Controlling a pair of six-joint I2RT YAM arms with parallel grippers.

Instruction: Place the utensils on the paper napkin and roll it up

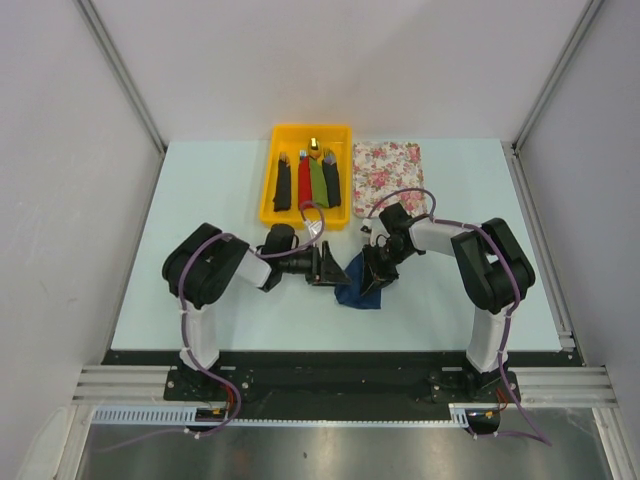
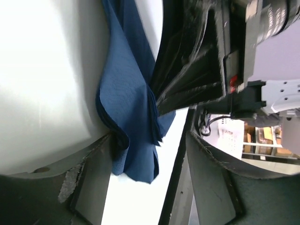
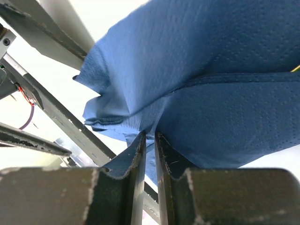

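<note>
The navy paper napkin [image 1: 358, 293] is crumpled and lifted between my two grippers at the table's middle. My right gripper [image 1: 373, 272] is shut on a fold of the napkin, and the right wrist view shows its jaws [image 3: 150, 136] pinching the blue paper [image 3: 211, 70]. My left gripper [image 1: 327, 268] is open just left of the napkin. In the left wrist view a hanging corner of the napkin [image 2: 131, 117] lies against one finger [image 2: 89, 183] inside the wide gap [image 2: 150, 145]. A sliver of a gold utensil shows at the napkin's fold.
A yellow tray [image 1: 345, 180] at the back holds black, red and green bundles [image 1: 310, 180] with gold-tipped pieces. A white-and-pink floral mat [image 1: 388, 175] lies right of the tray. The right gripper's black body [image 2: 197, 70] is close in front of my left gripper.
</note>
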